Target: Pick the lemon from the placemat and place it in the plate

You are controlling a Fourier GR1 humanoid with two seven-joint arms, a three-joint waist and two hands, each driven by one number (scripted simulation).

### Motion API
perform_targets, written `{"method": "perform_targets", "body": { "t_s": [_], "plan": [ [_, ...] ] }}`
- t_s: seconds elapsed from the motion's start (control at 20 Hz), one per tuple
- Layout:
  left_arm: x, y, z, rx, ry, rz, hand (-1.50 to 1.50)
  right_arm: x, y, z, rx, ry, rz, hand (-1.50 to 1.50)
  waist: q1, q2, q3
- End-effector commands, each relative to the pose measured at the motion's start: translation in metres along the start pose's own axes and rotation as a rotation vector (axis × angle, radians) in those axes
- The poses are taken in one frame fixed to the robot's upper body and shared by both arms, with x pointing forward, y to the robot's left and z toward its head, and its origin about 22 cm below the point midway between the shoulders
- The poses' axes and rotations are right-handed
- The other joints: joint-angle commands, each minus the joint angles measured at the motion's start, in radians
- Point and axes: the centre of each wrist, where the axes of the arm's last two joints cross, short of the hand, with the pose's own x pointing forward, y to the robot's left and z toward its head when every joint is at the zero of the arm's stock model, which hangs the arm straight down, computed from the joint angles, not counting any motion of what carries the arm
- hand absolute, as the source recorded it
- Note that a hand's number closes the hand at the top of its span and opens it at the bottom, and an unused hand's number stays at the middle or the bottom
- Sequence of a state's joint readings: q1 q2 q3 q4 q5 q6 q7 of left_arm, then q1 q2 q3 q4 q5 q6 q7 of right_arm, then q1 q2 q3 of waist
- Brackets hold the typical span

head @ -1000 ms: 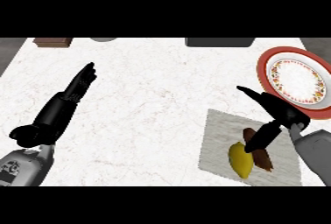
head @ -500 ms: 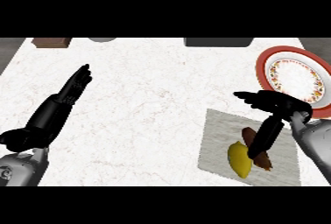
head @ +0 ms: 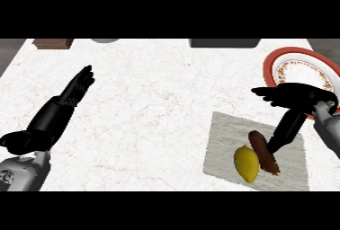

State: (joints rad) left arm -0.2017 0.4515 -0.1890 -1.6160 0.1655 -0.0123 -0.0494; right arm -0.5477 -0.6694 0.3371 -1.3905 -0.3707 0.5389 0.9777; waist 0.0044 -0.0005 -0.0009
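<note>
Shows lemon (head: 247, 164) at 4 o'clock on placemat (head: 222, 143), touching a brown stick (head: 266, 155) at its 1 o'clock. Shows right hand (head: 295, 95) spread wide, holding nothing, just below plate (head: 267, 72) at 2 o'clock. Shows left hand (head: 60, 110) straight-fingered at 9 o'clock

White marbled counter (head: 153, 99); brown block (head: 53, 43), grey round object (head: 105, 40), dark tray (head: 224, 43) along its far edge.

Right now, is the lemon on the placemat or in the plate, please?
On the placemat: the lemon lies on it beside a brown item, apart from the plate.
</note>
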Motion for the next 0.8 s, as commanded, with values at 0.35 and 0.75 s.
{"method": "perform_targets", "body": {
  "t_s": [0.35, 0.75],
  "plan": [
    [-0.006, -0.008, 0.019, -0.026, 0.010, -0.001, 0.00, -0.017, -0.019, -0.019, 0.106, 0.103, 0.010, -1.50, 0.009, 0.001, 0.001],
    [0.002, -0.007, 0.010, -0.006, -0.016, -0.003, 0.00, -0.027, 0.011, -0.038, 0.190, 0.124, 0.084, -1.50, 0.004, 0.000, 0.001]
  ]
}}
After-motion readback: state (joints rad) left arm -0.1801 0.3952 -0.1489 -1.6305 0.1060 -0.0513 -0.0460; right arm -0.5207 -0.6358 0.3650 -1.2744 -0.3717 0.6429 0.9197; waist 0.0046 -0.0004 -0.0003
